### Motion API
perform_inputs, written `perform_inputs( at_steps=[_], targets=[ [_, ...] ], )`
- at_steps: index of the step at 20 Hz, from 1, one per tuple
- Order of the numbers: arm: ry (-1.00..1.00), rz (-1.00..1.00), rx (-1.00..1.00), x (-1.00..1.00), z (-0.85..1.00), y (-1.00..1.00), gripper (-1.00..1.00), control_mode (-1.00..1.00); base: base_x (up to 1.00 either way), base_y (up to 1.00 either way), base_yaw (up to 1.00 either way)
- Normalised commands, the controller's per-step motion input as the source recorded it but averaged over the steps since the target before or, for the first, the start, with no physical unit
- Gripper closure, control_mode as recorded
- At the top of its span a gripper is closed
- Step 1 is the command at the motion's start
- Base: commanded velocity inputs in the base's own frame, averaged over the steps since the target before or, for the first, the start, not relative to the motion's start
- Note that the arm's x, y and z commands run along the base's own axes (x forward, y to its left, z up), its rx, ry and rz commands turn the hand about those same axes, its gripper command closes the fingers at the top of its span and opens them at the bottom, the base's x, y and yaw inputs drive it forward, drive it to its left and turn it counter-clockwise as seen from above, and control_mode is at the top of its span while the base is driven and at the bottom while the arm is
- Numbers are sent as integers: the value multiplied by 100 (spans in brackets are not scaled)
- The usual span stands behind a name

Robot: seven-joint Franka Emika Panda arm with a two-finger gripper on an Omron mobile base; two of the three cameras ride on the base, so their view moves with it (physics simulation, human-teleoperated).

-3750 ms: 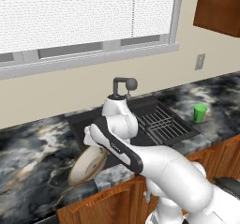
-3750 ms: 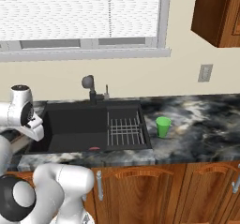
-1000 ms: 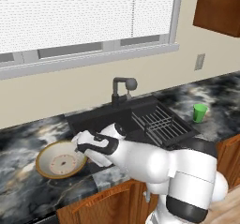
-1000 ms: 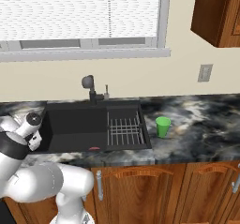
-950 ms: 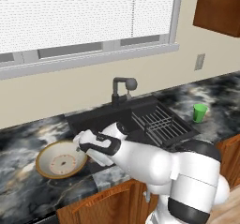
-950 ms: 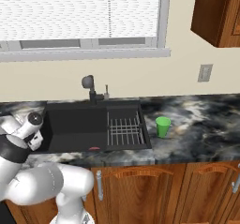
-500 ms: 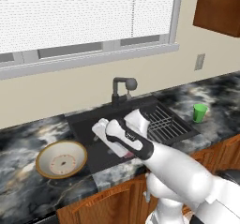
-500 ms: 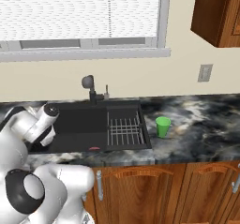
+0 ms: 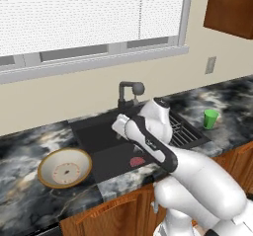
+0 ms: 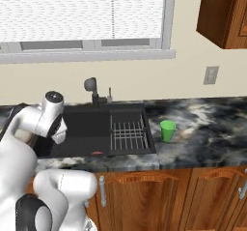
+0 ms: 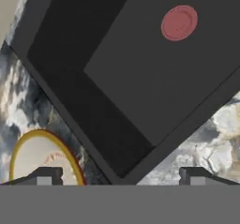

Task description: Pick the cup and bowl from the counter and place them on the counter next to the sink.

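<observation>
In the left base view, we see the bowl (image 9: 64, 168) at the lower left of the frame, sitting flat on the desk (image 9: 24, 200) just beside the left edge of the sink (image 9: 106, 141). Its brown rim rings a cream inside with small specks. Moving right, the sink's dark basin fills the middle of the frame, with a small red drain stopper (image 9: 137, 161) on its floor and the faucet (image 9: 127, 92) rising behind it. Our arm (image 9: 148, 136) bends over the basin at the centre, and the hand itself is hard to make out there. Further right lies the ribbed draining rack (image 9: 185, 134), and beyond it, at the right of the frame, the cup (image 9: 210, 118) stands upright on the desk, well apart from the bowl.

In the right base view the cup (image 10: 168, 130) stands right of centre, just beside the sink's right edge.

In the hand view, the bowl (image 11: 40, 160) shows at the lower left, the basin slants across the middle, and the stopper (image 11: 178, 22) sits at the upper right. Our hand (image 11: 120, 175) has its fingertips (image 11: 43, 175) spread wide at the bottom corners, with nothing between them.
</observation>
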Motion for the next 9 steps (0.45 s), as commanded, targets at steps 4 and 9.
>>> perform_inputs(
  at_steps=[4, 9],
  targets=[
    [-8, 14, -36, 14, 37, -30, -100, -100, 0, 0, 0],
    [0, 37, -12, -6, -10, -36, -100, -100, 0, 0, 0]
  ],
)
